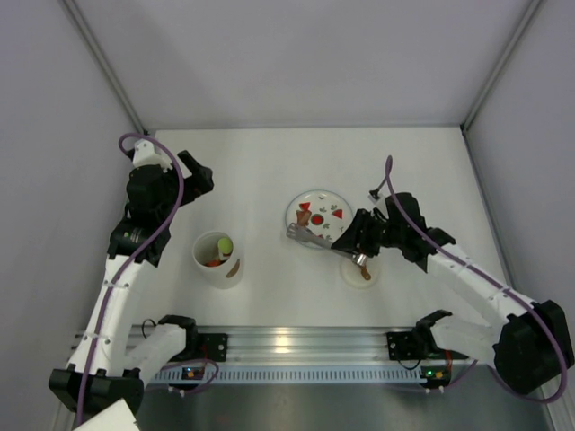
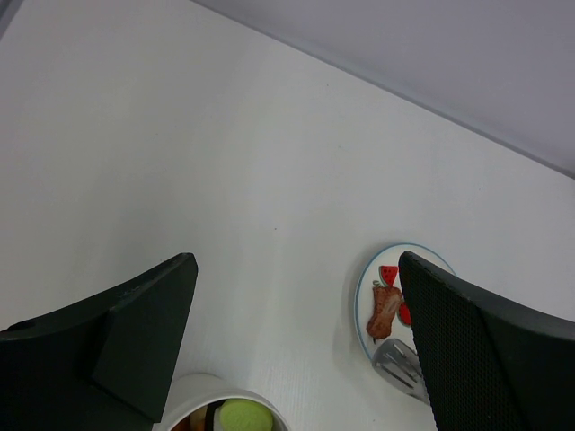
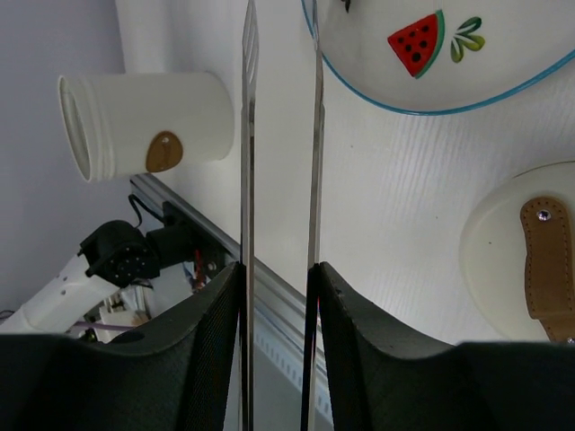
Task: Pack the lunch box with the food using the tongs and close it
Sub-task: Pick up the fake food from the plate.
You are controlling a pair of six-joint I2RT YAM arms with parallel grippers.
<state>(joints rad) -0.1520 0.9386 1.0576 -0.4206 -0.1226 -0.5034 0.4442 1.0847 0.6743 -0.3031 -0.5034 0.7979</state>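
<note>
A round plate (image 1: 322, 197) printed with watermelon slices — blue-rimmed — is set on the white table (image 1: 260, 162); an aluminium rail (image 1: 296, 344) is fixed along its near edge.

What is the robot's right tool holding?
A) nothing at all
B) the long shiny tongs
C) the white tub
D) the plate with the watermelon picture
B: in the right wrist view, the right tool is closed on the two thin arms of the tongs.

free: table (image 1: 269, 235) between lunch box (image 1: 217, 260) and plate (image 1: 325, 199) | obstacle: lid (image 1: 350, 275) near plate
</note>
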